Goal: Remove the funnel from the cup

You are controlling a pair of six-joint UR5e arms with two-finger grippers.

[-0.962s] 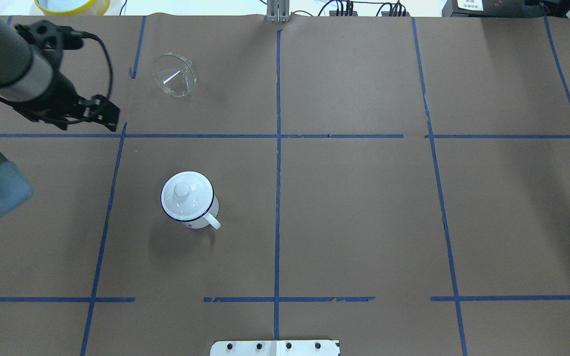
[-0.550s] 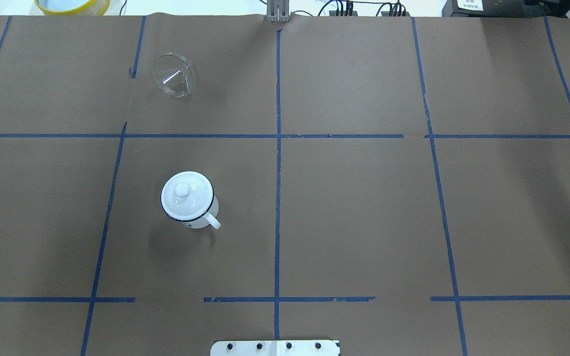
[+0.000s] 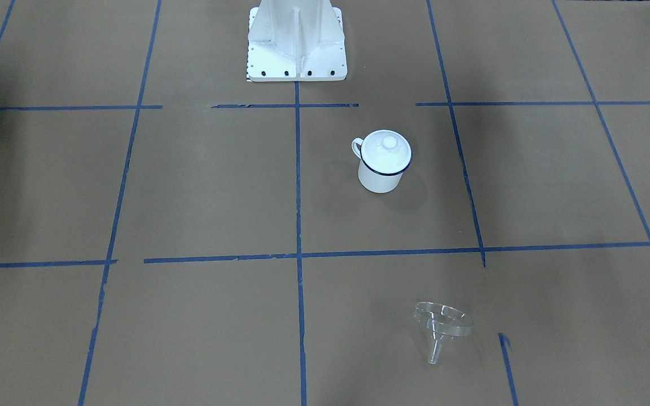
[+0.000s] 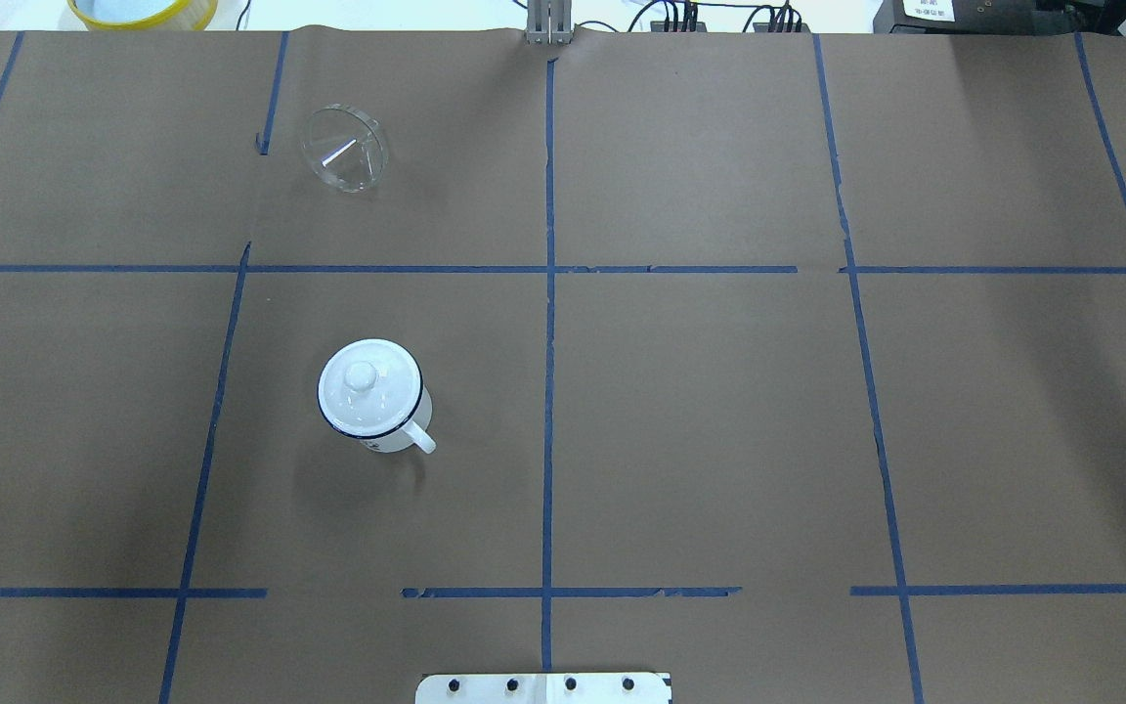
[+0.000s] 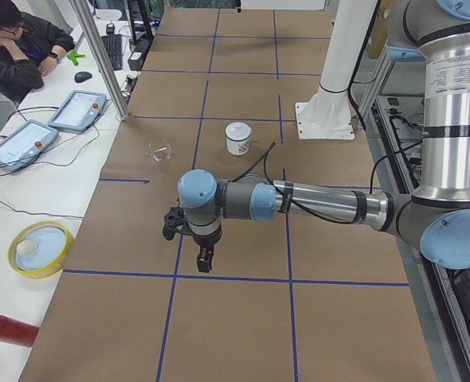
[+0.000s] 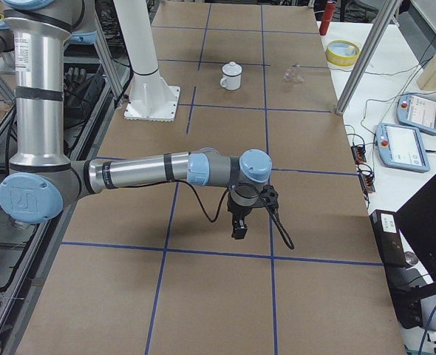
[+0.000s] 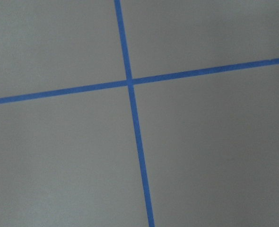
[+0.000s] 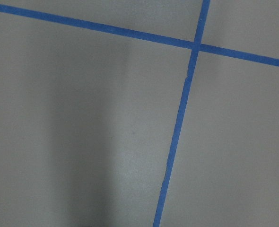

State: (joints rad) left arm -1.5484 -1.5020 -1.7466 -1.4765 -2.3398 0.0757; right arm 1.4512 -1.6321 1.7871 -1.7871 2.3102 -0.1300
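The clear funnel [image 4: 346, 149] lies tilted on its side on the brown paper at the far left, apart from the cup; it also shows in the front view [image 3: 442, 324]. The white cup [image 4: 372, 396] with a dark blue rim stands upright, a white knobbed lid [image 4: 361, 376] on it; it also shows in the front view [image 3: 382, 163]. My left gripper [image 5: 205, 259] and right gripper [image 6: 238, 229] show only in the side views, well above the table ends, far from both things. I cannot tell whether they are open or shut. Both wrist views show only paper and blue tape.
The white robot base [image 3: 297, 39] stands at the table's near edge. A yellow-rimmed bowl [image 5: 37, 248] and a red cylinder [image 5: 4, 328] lie on the side bench, with teach pendants [image 5: 20, 143] and an operator [image 5: 20, 48] beyond.
The left arm, at the overhead view's left edge one second ago, has left that view. The funnel and the cup have not moved.
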